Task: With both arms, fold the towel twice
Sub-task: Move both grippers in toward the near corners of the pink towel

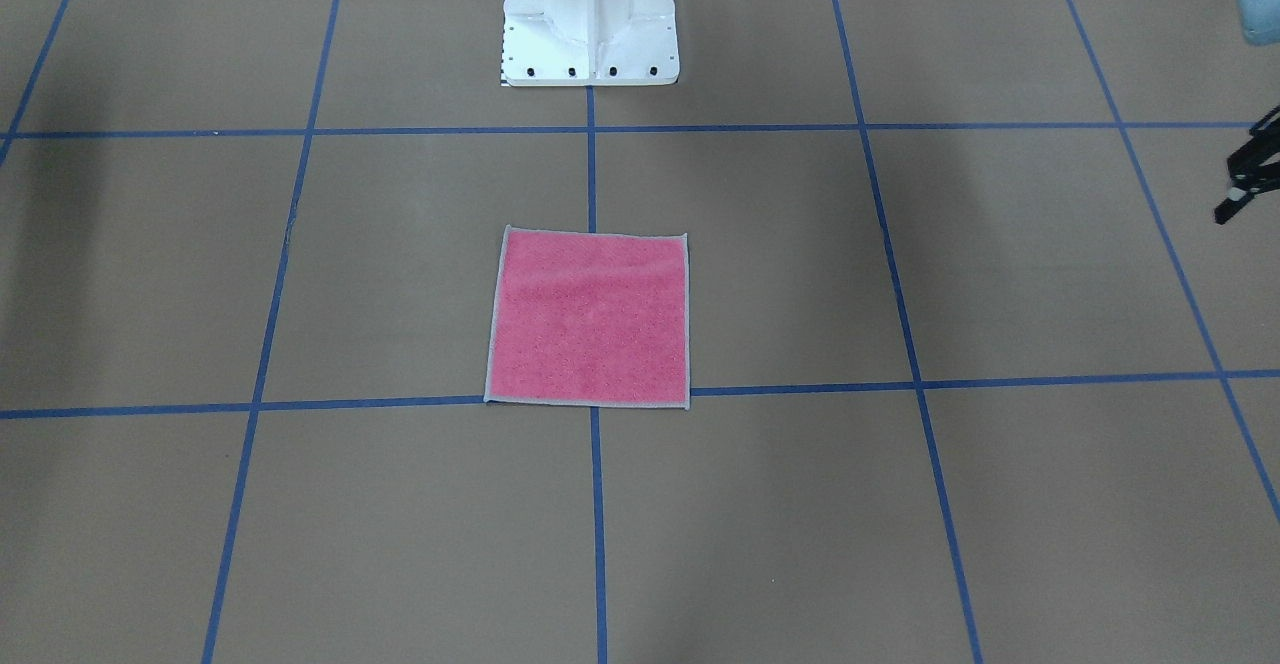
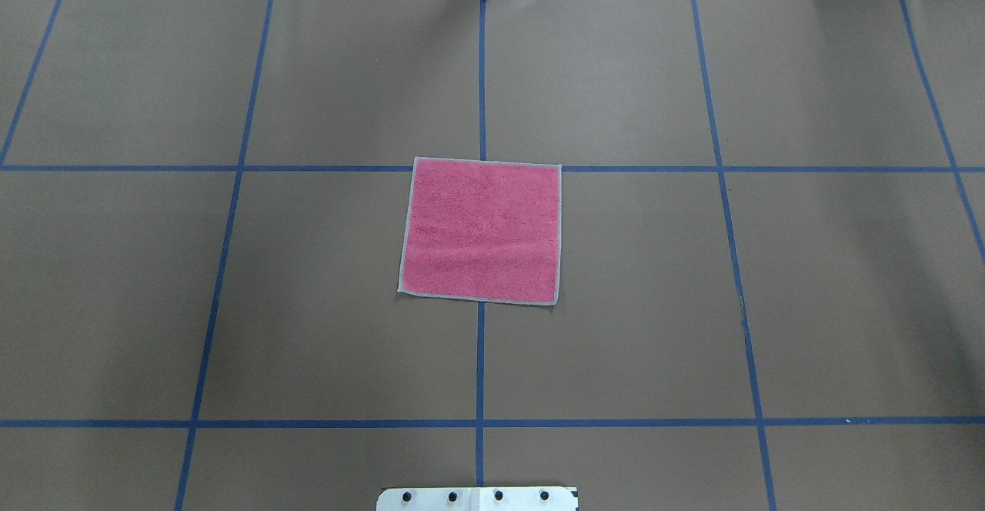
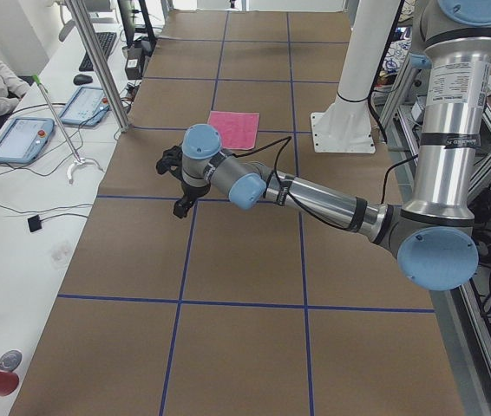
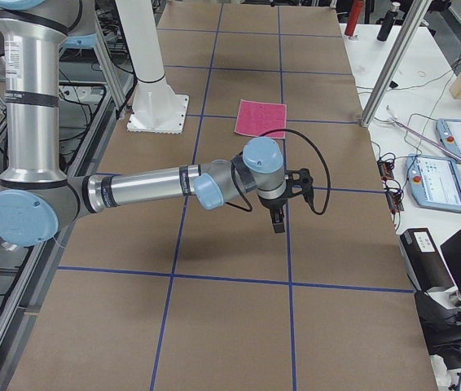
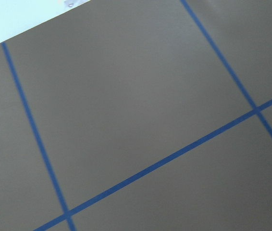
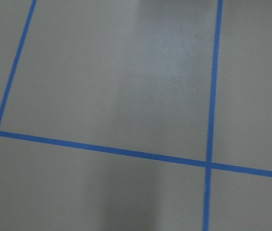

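Observation:
The towel [image 2: 481,230] lies flat and unfolded, pink face up, at the middle of the table; it also shows in the front view [image 1: 590,317] and far off in both side views [image 3: 234,129] [image 4: 261,119]. The left arm reaches out high over the table well to the towel's side; its gripper [image 3: 179,204] points down, and only a black part of it [image 1: 1243,182] shows at the front view's right edge. The right gripper [image 4: 278,221] hangs over the table on the other side of the towel. I cannot tell whether either gripper is open or shut. Both wrist views show only brown table and blue tape, but for a white patch at the top left of the left one.
The table is covered in brown paper with a blue tape grid [image 2: 481,80]. The white pedestal base [image 1: 590,19] stands behind the towel. A bench with tablets, cables and metal posts [image 3: 20,139] runs along the far edge, with a person seated there.

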